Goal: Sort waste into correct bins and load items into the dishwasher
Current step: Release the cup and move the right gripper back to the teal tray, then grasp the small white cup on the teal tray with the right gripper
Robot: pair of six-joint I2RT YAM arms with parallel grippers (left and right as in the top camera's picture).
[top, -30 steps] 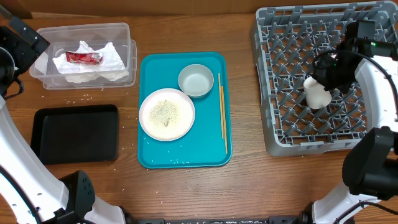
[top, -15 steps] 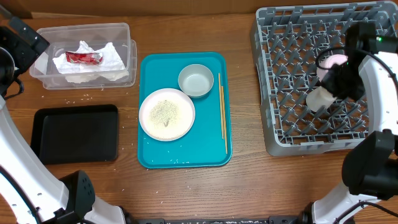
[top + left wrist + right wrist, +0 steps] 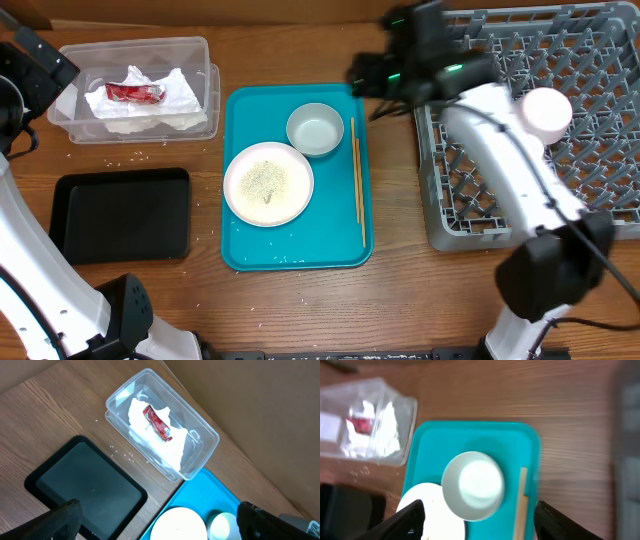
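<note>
Right wrist view: the round white bowl (image 3: 472,485) sits on the smooth teal tray (image 3: 430,440), framed between the 2 wide-spread fingers (image 3: 410,516) of the right gripper (image 3: 479,512). Thin wooden chopsticks (image 3: 521,500) lie just beside it.

Dish rack (image 3: 600,60) partly behind the right arm, off-frame at right.

teal tray (image 3: 300,245), wooden table (image 3: 400,310)
</note>
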